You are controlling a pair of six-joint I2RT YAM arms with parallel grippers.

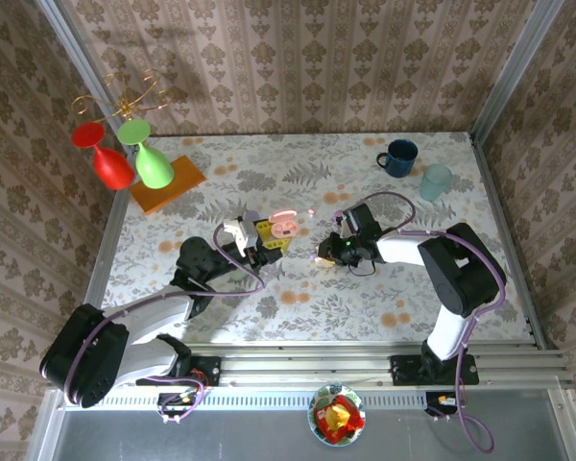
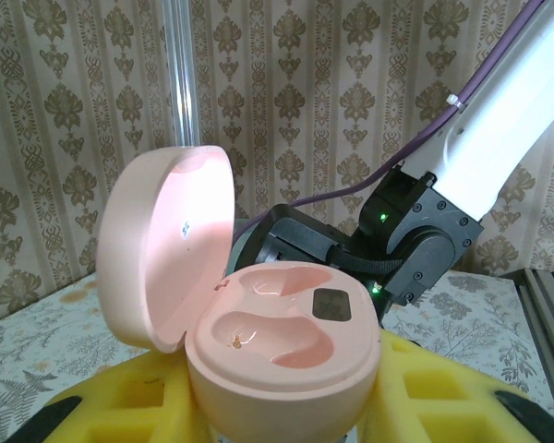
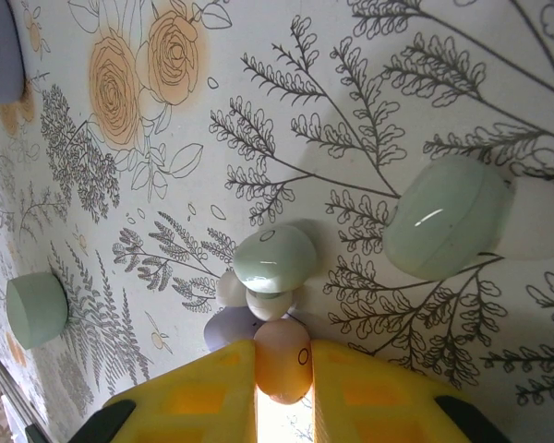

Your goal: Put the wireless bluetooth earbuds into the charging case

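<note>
- Pinkish earbud [image 3: 283, 362] is lying on the flowered tablecloth [image 3: 462, 388], right of the table's middle, at the near edge of a small heap of buds.
- The heap is sitting bunched together: a greenish bud [image 3: 275, 258] on the far side, a whitish bud [image 3: 270, 303] touching the pinkish one, and a lilac bud [image 3: 229, 329] just beside both.
- I am judging the pinkish earbud to be very light, hard-shelled, glossy and rounded, so likely slippery. A hard pinch risks squirting it out.
- I am taking it across its widest middle with a gentle squeeze, keeping clear of the neighbours.
- My right pincer [image 3: 283, 346] is part open, with both yellow pads [image 3: 212, 388] on either side of the pinkish earbud. I am not counting this as a grip yet.
- I cannot tell whether the bud is off the cloth yet.
- The pink charging case [image 2: 277, 355] is waiting just to the left of that pincer, with its lid [image 2: 166, 249] tilted back and both wells showing empty.
- My left pincer [image 2: 277, 415] is clamping the case's lower body, holding it mouth up.
- I am expecting the seating to need the bud turned to match a well, and a slow lowering.
- Farther out, a closed mint case [image 3: 448, 217] is lying on the cloth near the heap.
- A blue mug [image 1: 399, 158] and a mint cup [image 1: 436, 181] are standing at the far right corner.
</note>
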